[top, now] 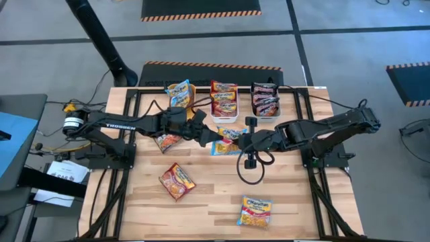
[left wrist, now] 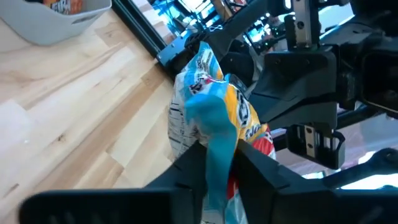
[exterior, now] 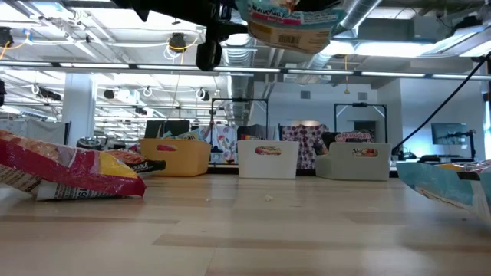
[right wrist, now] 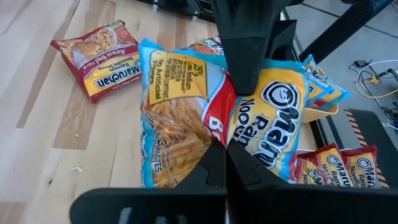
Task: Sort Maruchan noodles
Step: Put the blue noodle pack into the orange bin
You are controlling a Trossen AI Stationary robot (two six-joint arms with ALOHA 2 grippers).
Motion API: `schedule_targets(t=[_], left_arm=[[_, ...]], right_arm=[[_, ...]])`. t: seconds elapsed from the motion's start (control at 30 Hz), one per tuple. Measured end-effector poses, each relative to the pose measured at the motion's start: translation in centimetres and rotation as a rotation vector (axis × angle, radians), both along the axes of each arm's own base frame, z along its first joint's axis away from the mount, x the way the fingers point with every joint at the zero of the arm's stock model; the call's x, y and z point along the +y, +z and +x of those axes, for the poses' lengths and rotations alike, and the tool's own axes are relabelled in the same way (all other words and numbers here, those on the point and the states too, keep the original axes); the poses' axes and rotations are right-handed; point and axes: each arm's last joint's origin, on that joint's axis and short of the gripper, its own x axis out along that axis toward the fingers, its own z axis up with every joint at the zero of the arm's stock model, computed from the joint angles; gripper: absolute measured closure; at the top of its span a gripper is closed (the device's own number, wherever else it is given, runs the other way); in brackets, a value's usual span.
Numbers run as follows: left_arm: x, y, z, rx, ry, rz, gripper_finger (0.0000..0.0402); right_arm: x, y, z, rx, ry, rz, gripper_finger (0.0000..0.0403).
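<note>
Right now you have both grippers meeting over the middle of the table, and a yellow-and-blue noodle packet hangs between them. Your left gripper reaches in from the left with its fingers pinched on one edge of that packet; in the left wrist view the blue edge of the packet runs straight down between the two dark fingers. Your right gripper comes in from the right and has its fingers closed on the opposite edge; the right wrist view shows the packet spread out just past the fingertips, with the left gripper's dark finger lying across its face. In the low view the packet is up off the wood, well above the table. Behind it, at the far edge, sit three bins in a row: an orange bin holding yellow-and-blue packets, a white bin holding red ones, and a grey bin holding dark ones. On the table a red packet lies near your left side, a dark-edged one lies under the left arm, and a yellow-and-blue one lies near the front edge.
</note>
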Motion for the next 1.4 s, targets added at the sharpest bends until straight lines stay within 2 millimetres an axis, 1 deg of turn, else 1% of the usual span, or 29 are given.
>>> schedule_targets(t=[0.13,0.23,0.37,0.53,0.7,0.97,1.13,1.3,1.4], left_arm=[[0.0,0.0,0.0,-0.006,-0.011,0.055,0.038],[0.0,0.1,0.0,-0.01,-0.022,0.117,0.0396],[0.0,0.0,0.0,-0.013,-0.035,0.181,0.04],[-0.1,0.0,0.0,-0.011,-0.049,0.245,0.0401],[-0.1,0.0,0.0,-0.012,-0.062,0.295,0.0401],[0.1,0.1,-0.3,-0.009,-0.069,0.362,0.0401],[0.6,0.6,-1.3,0.04,-0.042,0.409,0.0401],[1.1,1.1,-2.4,0.081,-0.028,0.456,0.0401],[1.4,1.3,-3.2,0.129,-0.005,0.525,0.0401]], right_arm=[[0.0,-0.1,0.0,0.005,-0.001,-0.001,0.0397],[0.0,-0.1,0.0,0.005,-0.014,0.016,0.0396],[-0.1,-0.2,-0.1,0.011,-0.031,0.035,0.0383],[0.1,-0.3,-0.2,0.023,-0.032,0.034,0.0345],[0.1,-0.4,-0.3,0.01,-0.07,0.086,0.0309],[0.2,-0.4,-0.3,-0.003,-0.099,0.132,0.0266],[0.3,-0.2,-0.4,-0.012,-0.097,0.134,0.0255],[0.3,-0.2,-0.4,-0.01,-0.097,0.133,0.0257],[0.3,-0.2,-0.4,-0.009,-0.095,0.133,0.0259]])
